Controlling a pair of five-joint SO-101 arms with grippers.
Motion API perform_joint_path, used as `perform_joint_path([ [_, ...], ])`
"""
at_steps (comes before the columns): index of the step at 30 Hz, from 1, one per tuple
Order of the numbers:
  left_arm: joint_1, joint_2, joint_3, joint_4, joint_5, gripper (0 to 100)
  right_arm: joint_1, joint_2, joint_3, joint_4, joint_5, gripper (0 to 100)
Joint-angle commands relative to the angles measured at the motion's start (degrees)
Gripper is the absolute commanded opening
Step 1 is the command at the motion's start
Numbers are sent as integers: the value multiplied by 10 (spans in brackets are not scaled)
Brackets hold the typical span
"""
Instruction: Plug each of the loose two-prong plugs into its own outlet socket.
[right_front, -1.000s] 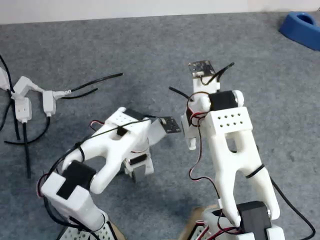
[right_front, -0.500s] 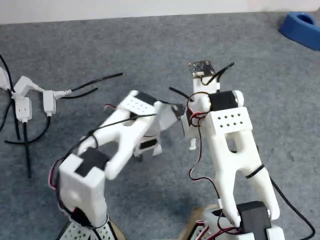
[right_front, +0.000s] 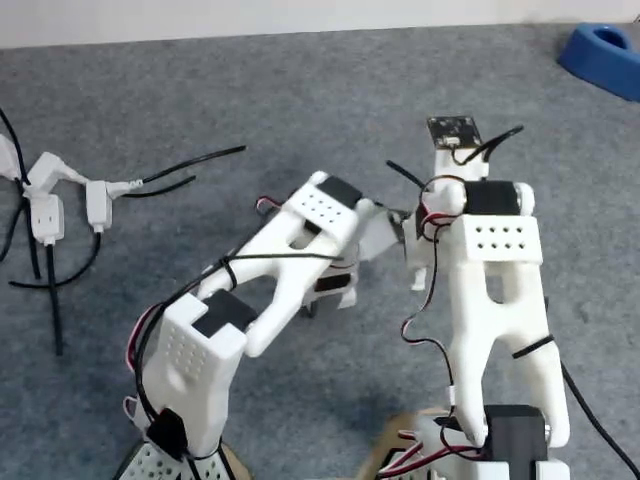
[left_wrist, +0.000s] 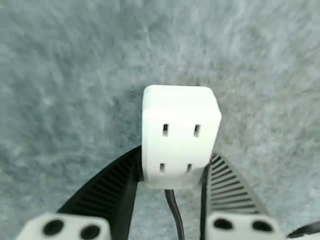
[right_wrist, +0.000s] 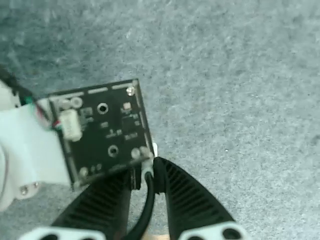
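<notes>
First, the high view. The left arm (right_front: 285, 255) and the right arm (right_front: 495, 280) both lean over the grey bench (right_front: 300, 90), and their front ends come close together near the middle. Well apart from them, at the left edge, a cluster of white plug and outlet pieces (right_front: 44, 216) lies among black cords (right_front: 190, 160). A blue object (right_front: 603, 52) sits in the far right corner.

Then the left wrist view. The left hand (left_wrist: 175, 165) is clenched on an outlet socket (left_wrist: 180, 115), with one ribbed black finger (left_wrist: 120, 185) on each side. The socket face, with two pairs of slots, is turned to the camera. Its black cord (left_wrist: 174, 215) runs down between the fingers.

Lastly, the right wrist view. The right hand (right_wrist: 146, 175) is grasping a black cable (right_wrist: 146, 202) tightly. Just beyond its tips is a dark circuit board (right_wrist: 102, 130). Whether a plug sits at the cable's end, I cannot tell.
</notes>
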Motion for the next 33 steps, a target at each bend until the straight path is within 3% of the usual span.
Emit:
perform_joint_path([
  [1,17,-7,-64,34,7,71,7,-7,-1,-7,6,5],
  [7,17,-7,-65,32,5,78,7,-7,-1,-7,6,5],
  [14,15,-7,-65,36,4,247,7,-7,-1,-7,6,5],
  [21,5,-7,-67,36,4,214,7,-7,-1,-7,6,5],
  [26,-88,-12,-124,33,11,213,-10,-7,-1,-7,-25,5],
  [33,-275,-13,-221,36,110,213,-109,-5,-2,-24,-99,5],
])
